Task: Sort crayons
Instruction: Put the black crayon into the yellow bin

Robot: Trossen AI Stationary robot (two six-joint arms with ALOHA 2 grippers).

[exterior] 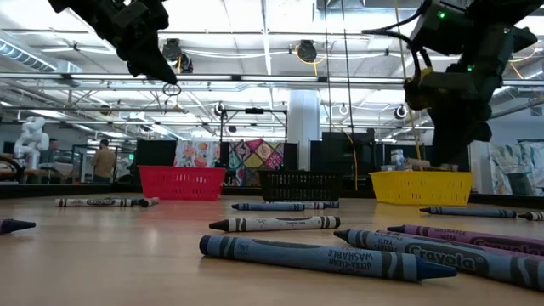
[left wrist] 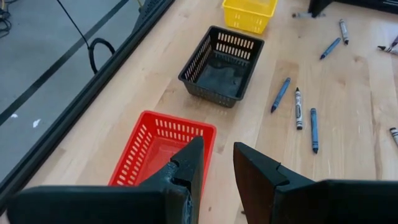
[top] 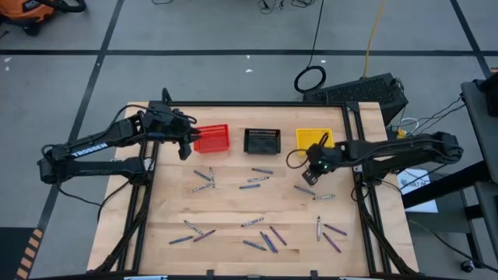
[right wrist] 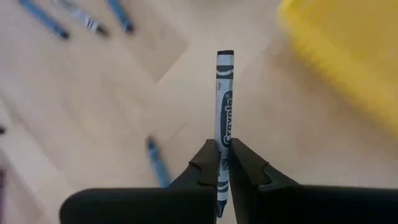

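Note:
Several blue, purple and grey crayons (top: 257,179) lie flat and scattered on the wooden table (top: 233,206). My left gripper (left wrist: 217,165) is open and empty above the near side of the red basket (left wrist: 158,152); it also shows in the high view (top: 185,148). My right gripper (right wrist: 224,158) is shut on a grey crayon (right wrist: 224,93). It is just in front of the yellow basket (top: 313,138), above the table, as the high view (top: 313,163) shows. My right gripper pinches the grey crayon between its two fingers on the paper wrapper (right wrist: 224,140), nearer the pointed end than the flat end. The crayon runs along the fingers, and its flat end (right wrist: 225,56) sticks out well past the fingertips. It is lifted clear of the table.
The red basket (top: 212,138), a black basket (top: 262,140) and the yellow basket stand in a row along the table's far side. A black frame (top: 362,187) borders the table. Crayons lie close to the low camera (exterior: 323,255).

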